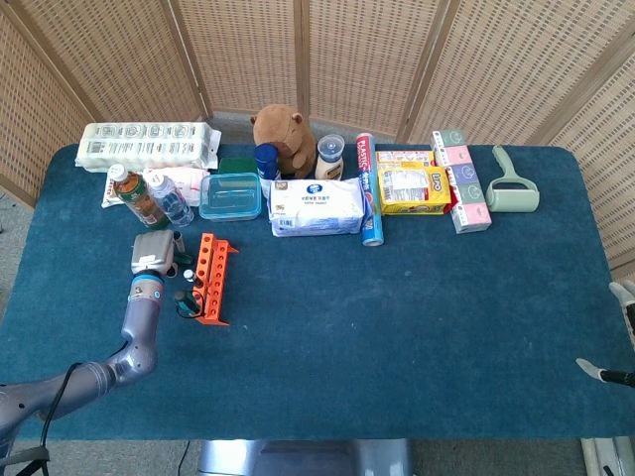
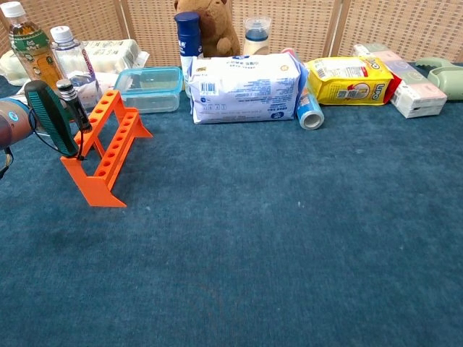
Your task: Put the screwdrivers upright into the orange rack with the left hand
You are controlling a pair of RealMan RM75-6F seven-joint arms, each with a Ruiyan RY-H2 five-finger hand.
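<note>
I'm seeing a matt, fuzzy blue cloth [image 2: 289, 253] covering the table, the rack [image 2: 108, 144] looking like smooth orange plastic, a ribbed green handle [image 2: 51, 116], glossy wrap [image 2: 242, 87] shining behind.
</note>
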